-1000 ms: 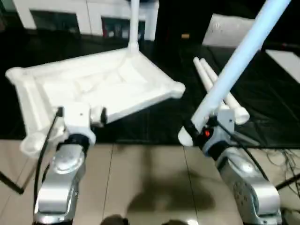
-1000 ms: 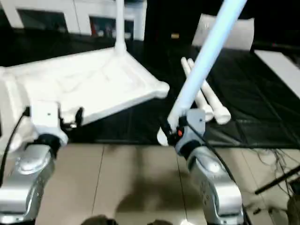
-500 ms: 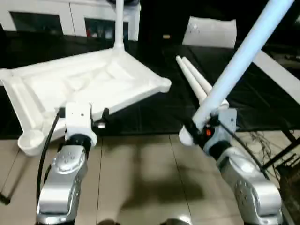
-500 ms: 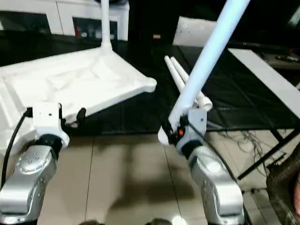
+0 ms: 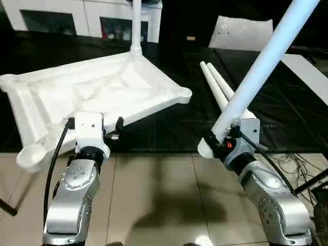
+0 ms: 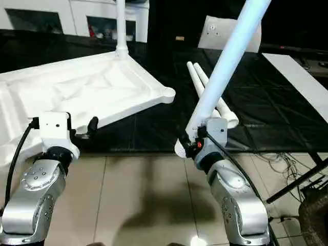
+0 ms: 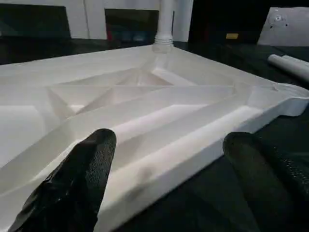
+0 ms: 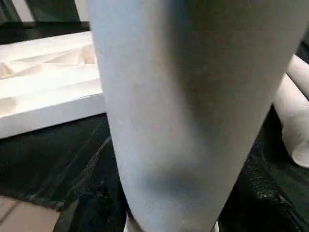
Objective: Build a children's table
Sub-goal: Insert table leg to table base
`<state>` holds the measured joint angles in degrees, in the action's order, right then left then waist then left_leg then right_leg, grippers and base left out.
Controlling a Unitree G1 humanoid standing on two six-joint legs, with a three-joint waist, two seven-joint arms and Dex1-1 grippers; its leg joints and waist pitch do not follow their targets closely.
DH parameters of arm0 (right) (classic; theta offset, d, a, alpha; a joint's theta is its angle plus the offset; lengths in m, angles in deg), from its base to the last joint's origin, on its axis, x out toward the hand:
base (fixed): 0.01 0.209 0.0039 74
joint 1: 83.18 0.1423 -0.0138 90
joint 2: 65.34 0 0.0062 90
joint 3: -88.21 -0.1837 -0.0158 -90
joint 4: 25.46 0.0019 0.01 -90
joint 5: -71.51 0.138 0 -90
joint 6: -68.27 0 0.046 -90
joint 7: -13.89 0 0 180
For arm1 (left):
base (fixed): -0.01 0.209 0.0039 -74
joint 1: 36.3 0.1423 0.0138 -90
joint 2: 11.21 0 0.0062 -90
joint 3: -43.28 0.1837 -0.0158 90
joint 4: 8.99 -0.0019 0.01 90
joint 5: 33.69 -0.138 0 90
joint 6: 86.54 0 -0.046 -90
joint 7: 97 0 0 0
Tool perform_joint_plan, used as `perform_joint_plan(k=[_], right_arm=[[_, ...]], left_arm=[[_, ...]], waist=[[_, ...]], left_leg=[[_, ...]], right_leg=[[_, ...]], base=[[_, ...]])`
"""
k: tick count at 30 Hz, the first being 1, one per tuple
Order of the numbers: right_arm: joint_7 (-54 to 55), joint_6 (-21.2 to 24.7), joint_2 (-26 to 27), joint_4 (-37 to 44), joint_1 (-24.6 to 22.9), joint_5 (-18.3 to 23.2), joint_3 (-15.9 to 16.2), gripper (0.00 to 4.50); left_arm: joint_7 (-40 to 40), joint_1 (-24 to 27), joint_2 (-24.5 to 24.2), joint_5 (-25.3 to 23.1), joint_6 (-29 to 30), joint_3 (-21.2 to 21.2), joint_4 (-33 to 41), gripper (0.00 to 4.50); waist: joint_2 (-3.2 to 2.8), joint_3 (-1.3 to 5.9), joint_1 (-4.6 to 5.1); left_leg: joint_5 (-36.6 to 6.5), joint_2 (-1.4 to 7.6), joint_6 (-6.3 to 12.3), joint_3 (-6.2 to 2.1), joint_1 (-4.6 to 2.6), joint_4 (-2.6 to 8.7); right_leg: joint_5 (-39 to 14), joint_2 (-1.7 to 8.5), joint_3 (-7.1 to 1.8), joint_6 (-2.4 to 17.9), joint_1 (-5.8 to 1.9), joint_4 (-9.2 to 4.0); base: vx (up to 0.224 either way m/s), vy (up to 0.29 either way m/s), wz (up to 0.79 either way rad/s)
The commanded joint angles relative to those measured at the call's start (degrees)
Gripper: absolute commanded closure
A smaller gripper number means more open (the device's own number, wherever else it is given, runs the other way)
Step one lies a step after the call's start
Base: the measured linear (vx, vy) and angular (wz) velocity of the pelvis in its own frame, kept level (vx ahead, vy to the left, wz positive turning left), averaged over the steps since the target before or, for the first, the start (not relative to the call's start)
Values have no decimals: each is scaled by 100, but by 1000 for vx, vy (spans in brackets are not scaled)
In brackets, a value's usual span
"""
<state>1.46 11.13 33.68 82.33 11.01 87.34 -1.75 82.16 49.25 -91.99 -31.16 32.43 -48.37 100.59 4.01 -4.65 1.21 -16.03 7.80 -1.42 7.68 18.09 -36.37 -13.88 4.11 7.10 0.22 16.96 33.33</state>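
Note:
The white tabletop (image 5: pixel 97 95) lies underside up on the black mat, ribs and round corner sockets showing. One leg (image 5: pixel 136 25) stands upright in its far corner socket. Two more legs (image 5: pixel 218 87) lie side by side on the mat to the right. My right gripper (image 5: pixel 219 141) is shut on the thick end of a fourth leg (image 5: pixel 264 59), which slants up and to the right. My left gripper (image 7: pixel 171 142) stands open just before the tabletop's near edge (image 7: pixel 193 159), with nothing between its fingers (image 7: pixel 91 164).
A white cabinet (image 5: pixel 92 15) with dark compartments stands behind the tabletop. A white pillow-like slab (image 5: pixel 241 33) lies at the back right and a white board (image 5: pixel 310 72) at the right edge. Cables (image 5: pixel 297 164) trail over the tiled floor (image 5: pixel 154 195).
The camera has shifted, so the whole scene has slid in the picture. Both grippers and the held leg keep their places relative to one another.

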Motion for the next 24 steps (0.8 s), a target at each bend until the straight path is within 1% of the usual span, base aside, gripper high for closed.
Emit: perform_joint_plan(k=[1, 2, 3, 4, 5, 6, 7, 8, 9, 10, 11, 12, 13, 14, 15, 16, 17, 18, 19, 20, 21, 22, 23, 24], right_arm=[[-9, -105, -89, 24, 72, -38, -16, 257], [-21, -108, -102, 14, 88, -45, -13, 257], [-39, -114, -123, 1, 108, -58, -11, 257], [-52, -113, -137, -6, 121, -63, -12, 257], [-59, -112, -145, -9, 128, -65, -14, 257], [-84, -91, -164, -18, 149, -54, -13, 257], [-84, -91, -164, -18, 149, -54, -13, 257], [-122, -64, -217, -17, 170, -81, 31, 257], [-155, -39, -253, -9, 183, -101, 69, 257], [-176, -23, -276, -3, 190, -115, 95, 257], [-175, -28, -282, 6, 190, -138, 125, 257], [-184, -54, -274, 22, 176, -156, 159, 257], [-184, -54, -274, 22, 176, -156, 159, 257], [-209, -80, -194, 33, 127, -65, 127, 257], [-203, -88, -195, 42, 111, -65, 123, 257], [-196, -92, -200, 45, 103, -67, 118, 257], [-191, -92, -208, 44, 97, -68, 113, 257], [-181, -100, -221, 36, 90, -53, 112, 257], [-178, -108, -228, 34, 84, -45, 113, 257], [-175, -115, -235, 33, 78, -39, 114, 257], [-164, -119, -223, 37, 66, -59, 97, 257], [-161, -119, -209, 39, 63, -75, 82, 257], [-130, -127, -190, 44, 56, -93, 58, 257], [-51, -126, -130, 51, 42, -79, -14, 257]], left_arm=[[-18, 6, 43, -26, -28, 74, 75, 40], [-18, 1, 48, -27, -32, 68, 70, 40], [-15, -4, 54, -30, -35, 66, 66, 40], [-12, -8, 58, -34, -36, 65, 65, 40], [-10, -9, 60, -36, -38, 66, 65, 40], [3, 0, 61, -35, -48, 50, 61, 40], [3, 0, 61, -35, -48, 50, 61, 40], [5, 9, 58, -34, -57, 44, 62, 40], [5, 18, 55, -32, -64, 41, 63, 40], [4, 24, 53, -32, -68, 40, 64, 40], [-2, 36, 45, -37, -70, 43, 73, 40], [-11, 49, 33, -44, -64, 44, 87, 40], [-11, 49, 33, -44, -64, 44, 87, 40], [-19, 52, 23, -45, -58, 36, 94, 40], [-24, 54, 18, -48, -58, 35, 98, 40], [-29, 55, 12, -51, -59, 36, 98, 40], [-44, 48, -5, -58, -58, 45, 95, 40], [-70, 42, -31, -71, -59, 60, 88, 40], [-88, 41, -47, -76, -66, 70, 84, 40], [-102, 42, -61, -80, -74, 79, 80, 40], [-153, 43, -102, -68, -81, 108, 66, 40], [-177, 41, -118, -57, -85, 123, 60, 40], [-245, 37, -148, -36, -111, 162, 48, 40], [-381, 27, -194, -16, -174, 235, 26, 40]], waist=[[-133, 466, 26], [-123, 509, 88], [-80, 553, 137], [-55, 546, 160], [-10, 543, 173], [181, 520, 42], [285, 510, -74], [249, 504, -278], [200, 494, -369], [125, 446, -418], [-121, 404, -416], [-343, 305, -143], [-363, 384, 16], [-276, 552, 42], [-315, 458, -93], [-225, 462, -53], [-234, 439, -107], [-45, 324, -83], [8, 264, -106], [278, 265, -147], [326, 198, -338], [336, 242, -312], [315, 269, -345], [260, 218, -338]], left_leg=[[222, 444, 737, -233, -135, 566], [1191, 416, 1357, -344, -304, 520], [1913, 440, 1991, -480, -560, 447], [2065, 484, 2188, -539, -681, 429], [2178, 483, 2330, -556, -721, 386], [1888, -51, 2183, -154, -197, 139], [1227, -331, 2015, 19, 290, -86], [235, -34, 1419, -119, 793, -522], [382, 91, 805, -218, 1053, -521], [627, 158, 616, -257, 1020, -355], [1389, 132, 1355, -269, 917, 99], [999, 302, 2253, -882, 157, 440], [821, 509, 3110, -1387, -306, 498], [1266, 899, 2789, -1276, -670, 261], [1791, 777, 2429, -1049, -479, 250], [1877, 814, 2380, -1005, -418, 321], [1827, 719, 2211, -862, -328, 394], [729, 667, 2105, -594, -70, 679], [109, 550, 1981, -465, -27, 737], [-1220, 191, 1445, -200, 132, 604], [-1042, -181, 840, -59, -25, -317], [-664, -164, 646, -159, 101, -531], [-292, -106, 309, -300, 381, -527], [-188, -32, 204, -348, 392, -392]], right_leg=[[-362, 371, -302, 1254, -166, -209], [328, 252, -242, 1171, -24, -45], [505, 209, -238, 932, 203, 89], [451, 232, -264, 837, 362, 146], [485, 271, -324, 768, 416, 165], [1292, 374, -700, 980, -124, 20], [1670, 465, -1035, 1124, -606, -88], [1902, 1127, -1472, 1515, -1016, -312], [2553, 954, -1208, 1594, -1086, -144], [2619, 827, -1011, 1533, -991, -148], [1917, 608, -67, 791, -954, -355], [16, -184, 351, 325, -327, 310], [-1028, -362, 206, 192, 94, 761], [-1231, -161, -146, 56, 573, 984], [-939, -137, -262, -317, 760, 1137], [-738, -98, -316, -474, 797, 1164], [-550, -135, -290, -556, 794, 1194], [136, -27, -464, -349, 713, 906], [281, 37, -529, -168, 646, 626], [-523, 288, -909, -122, 316, -130], [-4334, 826, -1409, -199, 252, -811], [-5157, 948, -1517, 6, 84, -838], [-5077, 966, -1500, 335, -235, -697], [-4439, 857, -1387, 685, -227, -649]], base=[[217, 11, -1], [217, 11, -1], [193, 4, 0], [179, -18, 6], [179, -18, 6], [191, -39, 12], [179, -16, 12], [179, -16, 12], [154, 0, -7], [0, 0, 0], [0, 0, 0], [-10, 35, 32], [149, 28, 40], [149, 28, 40], [150, 23, 23], [82, 15, 8], [82, 15, 8], [51, -24, -1], [42, -68, -4], [42, -68, -4], [29, -99, 3], [50, -58, -5], [50, -58, -5], [68, -1, -11]])
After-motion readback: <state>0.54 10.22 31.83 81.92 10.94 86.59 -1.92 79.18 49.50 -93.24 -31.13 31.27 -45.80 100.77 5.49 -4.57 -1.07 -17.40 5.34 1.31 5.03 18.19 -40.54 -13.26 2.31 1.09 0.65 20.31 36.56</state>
